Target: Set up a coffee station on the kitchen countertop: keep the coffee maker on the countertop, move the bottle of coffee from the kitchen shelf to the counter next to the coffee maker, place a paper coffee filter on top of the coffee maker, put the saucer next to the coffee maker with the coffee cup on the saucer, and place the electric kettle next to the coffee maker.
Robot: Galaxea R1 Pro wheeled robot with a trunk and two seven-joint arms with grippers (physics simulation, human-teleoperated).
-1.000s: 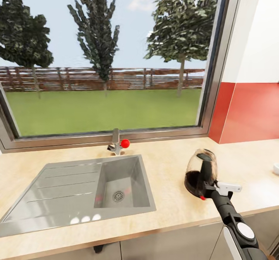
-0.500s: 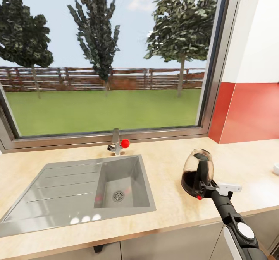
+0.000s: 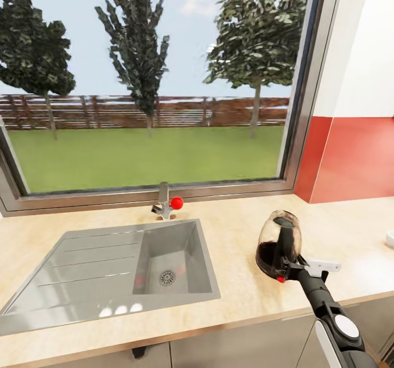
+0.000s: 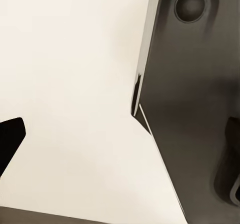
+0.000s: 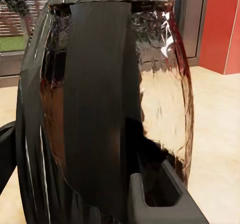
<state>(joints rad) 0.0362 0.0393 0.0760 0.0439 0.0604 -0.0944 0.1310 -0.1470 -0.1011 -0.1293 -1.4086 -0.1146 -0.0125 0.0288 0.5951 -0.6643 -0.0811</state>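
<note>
R gripper [image 3: 289,266]: our jaws clamped on the black handle of the electric kettle [image 3: 279,243]; glass body, dark base. Kettle held upright w/ slight tilt, just over the desk [image 3: 241,302], right of the sink [image 3: 117,269]. Faucet w/ red knob [image 3: 176,202] behind sink, below window [image 3: 148,83]. Small white object [image 3: 389,240] at far right desk edge, can't tell what. L gripper: one dark fingertip [image 4: 10,136] seen near a grey panel [image 4: 195,109]; jaw state can't tell.
</note>
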